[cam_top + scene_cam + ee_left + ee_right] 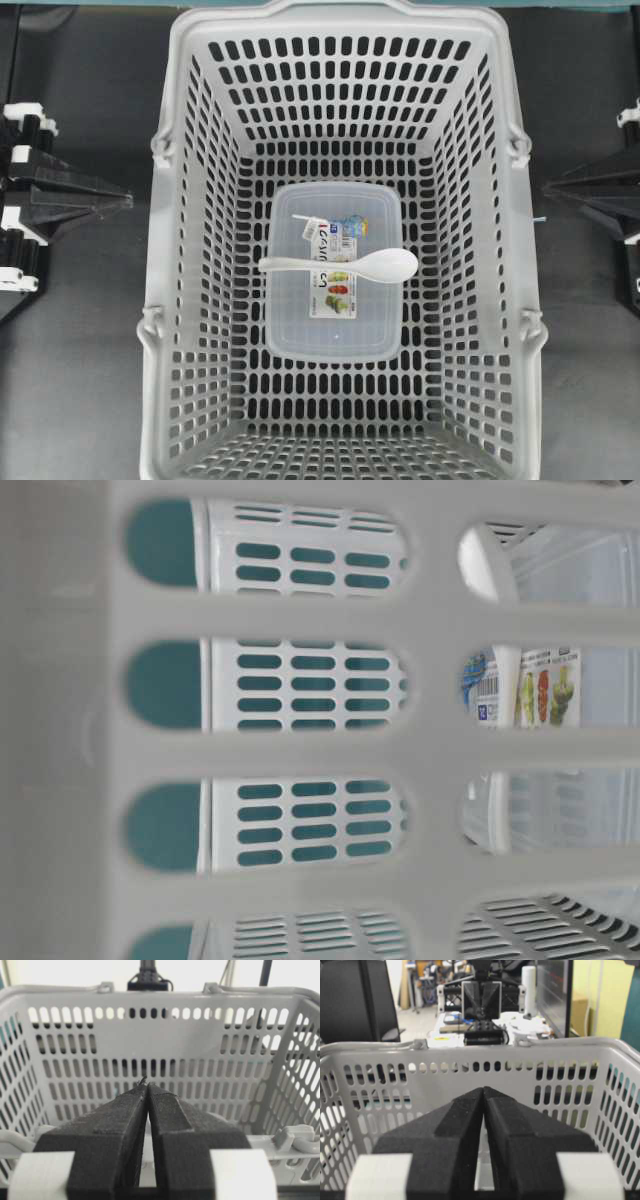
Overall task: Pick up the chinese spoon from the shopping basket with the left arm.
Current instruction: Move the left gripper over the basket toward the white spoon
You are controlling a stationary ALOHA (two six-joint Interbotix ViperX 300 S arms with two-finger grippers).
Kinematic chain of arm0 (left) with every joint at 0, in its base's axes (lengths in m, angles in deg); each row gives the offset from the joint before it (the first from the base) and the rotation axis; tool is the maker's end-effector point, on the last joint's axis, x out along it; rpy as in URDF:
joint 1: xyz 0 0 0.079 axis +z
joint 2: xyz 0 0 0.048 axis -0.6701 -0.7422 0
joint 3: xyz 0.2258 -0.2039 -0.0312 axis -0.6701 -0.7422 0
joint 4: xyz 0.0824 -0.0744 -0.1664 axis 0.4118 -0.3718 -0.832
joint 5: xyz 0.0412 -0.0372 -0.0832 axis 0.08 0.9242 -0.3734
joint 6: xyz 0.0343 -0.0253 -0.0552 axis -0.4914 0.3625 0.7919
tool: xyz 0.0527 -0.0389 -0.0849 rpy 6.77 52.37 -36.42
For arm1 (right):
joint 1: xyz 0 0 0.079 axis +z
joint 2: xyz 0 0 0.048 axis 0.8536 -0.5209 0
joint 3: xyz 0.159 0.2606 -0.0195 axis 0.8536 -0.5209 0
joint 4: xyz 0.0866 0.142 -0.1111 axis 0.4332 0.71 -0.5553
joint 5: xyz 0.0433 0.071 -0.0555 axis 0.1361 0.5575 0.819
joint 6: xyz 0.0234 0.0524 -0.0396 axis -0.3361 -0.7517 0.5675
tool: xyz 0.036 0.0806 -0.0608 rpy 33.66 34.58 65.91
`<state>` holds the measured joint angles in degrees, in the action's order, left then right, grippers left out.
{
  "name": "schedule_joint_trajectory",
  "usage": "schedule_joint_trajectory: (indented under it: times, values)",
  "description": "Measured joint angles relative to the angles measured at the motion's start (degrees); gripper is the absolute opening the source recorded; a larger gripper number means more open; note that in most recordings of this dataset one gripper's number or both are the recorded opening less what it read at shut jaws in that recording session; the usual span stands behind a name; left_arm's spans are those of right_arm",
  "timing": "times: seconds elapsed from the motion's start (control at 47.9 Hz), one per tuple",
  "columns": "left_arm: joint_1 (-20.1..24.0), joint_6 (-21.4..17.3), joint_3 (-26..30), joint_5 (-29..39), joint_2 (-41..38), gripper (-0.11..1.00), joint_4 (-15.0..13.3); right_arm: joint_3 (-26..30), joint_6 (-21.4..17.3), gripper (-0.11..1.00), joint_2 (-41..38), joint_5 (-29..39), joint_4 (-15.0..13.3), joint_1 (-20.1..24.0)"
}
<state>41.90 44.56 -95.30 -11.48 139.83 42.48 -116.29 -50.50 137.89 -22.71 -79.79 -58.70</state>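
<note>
Left fingers: the left arm's black gripper [146, 1085] is pressed together at the tips, holding nothing, parked outside the basket's left wall and aimed at it.
Right fingers: the right arm's black gripper [483, 1091] is likewise closed and empty, facing the opposite wall from outside.
Spoon: the small glossy white chinese spoon [345, 263] lies on the lid of a clear rectangular plastic container with a colourful label [333, 343], which sits on the floor in the middle of the large light grey slotted plastic shopping basket [185, 300].
Long axis: in the overhead view the spoon runs left to right across the container, thin handle toward the left arm's side, deep oval bowl toward the right.
Key relation: the spoon sits beyond the wall and lower than the rim, ahead of the left fingers; the handle end is the nearer part to them.
Next move, as judged: the left fingers likely need to open, clear the rim and descend onto the handle.
Counter: dark, bare around the basket.
</note>
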Motion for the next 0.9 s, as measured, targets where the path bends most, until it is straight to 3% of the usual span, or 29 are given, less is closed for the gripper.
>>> schedule_joint_trajectory:
  times: [0.063, 0.188, 0.542, 0.647, 0.814, 0.897]
  values:
    - [0.00, 0.26, 0.70, 1.41, -0.26, 0.02, 0.53, 0.00, -0.18, 0.00, 0.00, -0.09, 0.09, 0.00]
    - [0.09, 0.62, 7.29, 12.22, -3.25, 0.00, 2.02, 0.00, -0.97, 0.00, -0.26, -0.09, 0.53, 0.00]
    - [-0.97, -0.26, 26.10, 38.32, -16.17, 0.00, 2.20, 0.00, -6.15, 0.02, -0.97, 0.44, 0.88, -0.97]
    - [-1.05, -0.18, 31.64, 43.51, -21.01, 0.00, 2.20, 0.00, -6.50, 0.16, -0.97, 1.14, 0.97, -1.05]
    - [-1.76, -0.18, 38.58, 50.01, -29.71, 0.00, 2.20, 0.00, -6.59, 0.54, -0.97, 1.76, 0.97, -1.05]
    - [-2.20, -0.26, 41.92, 52.38, -34.10, 0.00, 2.20, 0.00, -6.59, 0.65, -0.97, 1.85, 1.05, -1.05]
